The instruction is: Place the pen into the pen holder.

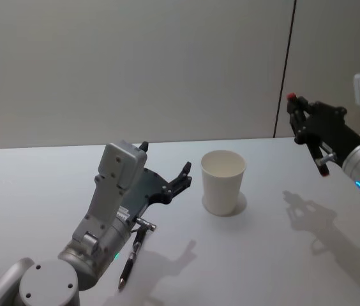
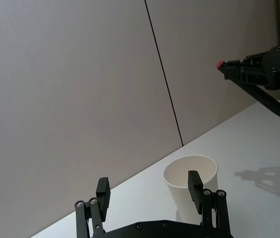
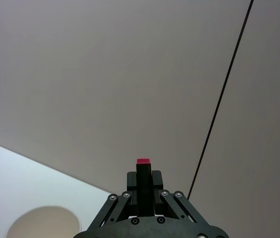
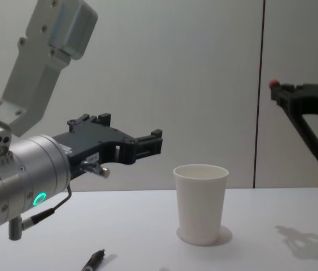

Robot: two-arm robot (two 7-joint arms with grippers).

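The left gripper [image 1: 165,157] hangs above the table [image 1: 263,255] at 9 o'clock from the cup [image 1: 223,185], close to it but not touching. Its two flat black fingers [image 2: 194,186] stand spread wide with nothing between them. In the chest view they sit a little higher than the cup's rim.

The right gripper [image 1: 301,111] is up in the air at 2 o'clock from the cup, well apart from it. Its jaws are drawn together on a thin black stick [image 4: 311,141] with red ends. The stick runs slanted, one red end up by the fingertips and the other pointing down toward the table.

The pen [image 1: 131,255] lies flat on the table at 8 o'clock from the cup, beneath the left arm's wrist, with no gripper touching it. It is slim, dark and glossy.

The cup is plain white paper, tapered toward its base, with a rolled rim. It stands upright and open-mouthed. The table is smooth, matte and white, and a plain grey wall [image 1: 135,64] stands behind it.
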